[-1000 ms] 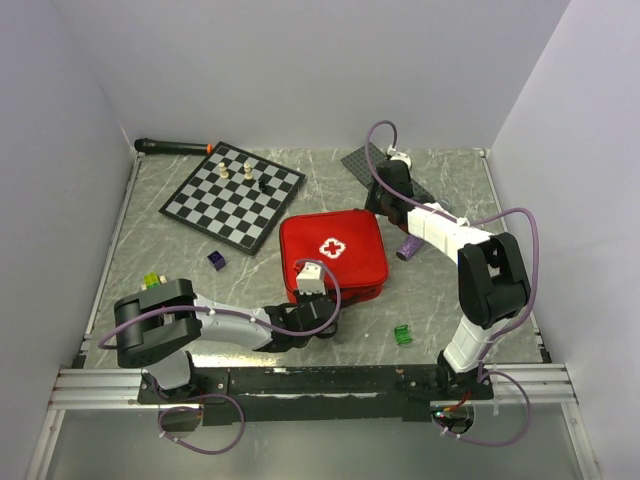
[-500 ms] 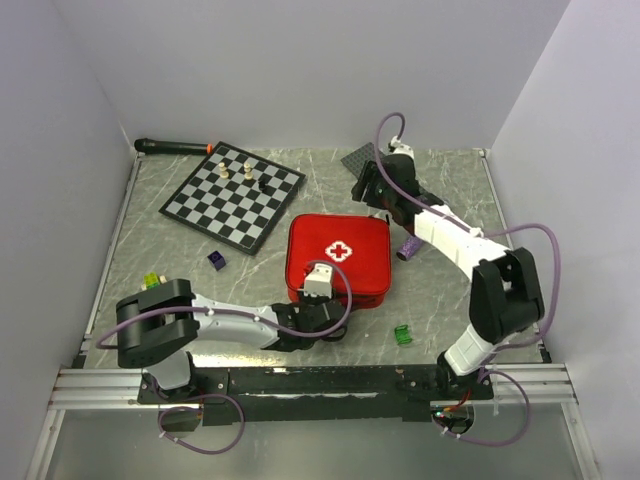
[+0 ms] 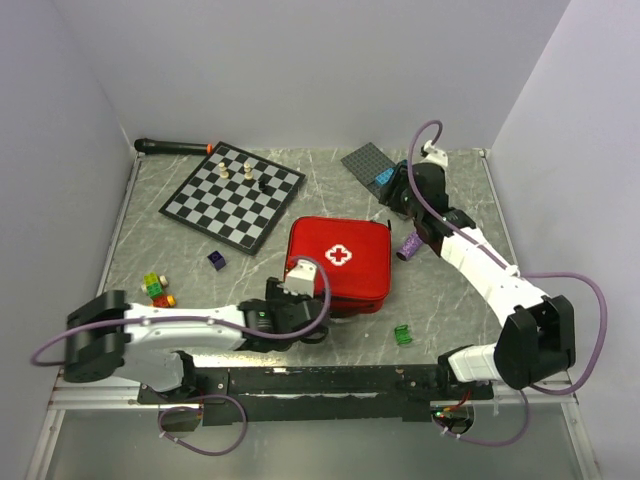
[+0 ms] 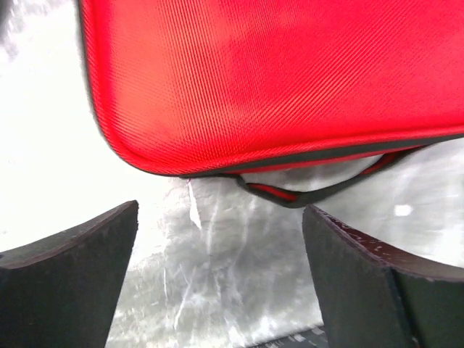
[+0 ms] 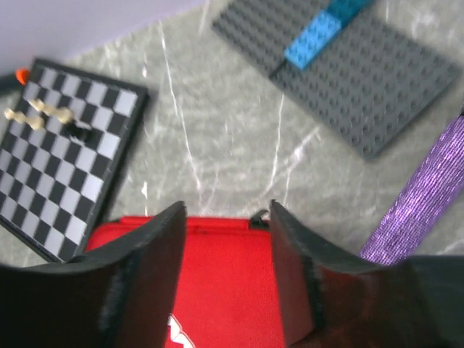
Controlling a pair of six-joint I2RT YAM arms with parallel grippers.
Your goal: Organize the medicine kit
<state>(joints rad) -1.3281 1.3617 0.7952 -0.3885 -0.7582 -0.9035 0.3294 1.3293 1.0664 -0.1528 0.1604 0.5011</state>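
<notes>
Red fabric medicine kit [image 3: 350,280] lies closed mid-table. We note left gripper [image 4: 220,217] spread wide at near edge, strap loop [image 4: 290,194] just ahead of it; right gripper [image 5: 226,214] released above far edge. Risk: 1 finger snags strap, soft case skids into chessboard [image 3: 232,192] or purple tube [image 3: 408,245]. We judge most room near-right, beside green block [image 3: 403,334].

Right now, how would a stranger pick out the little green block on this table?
Find the red medicine kit with the white cross, at the centre. Just off its near right corner, a small green block lies alone. The dark purple block sits left of the kit, and the mixed-colour blocks cluster far left.
</notes>
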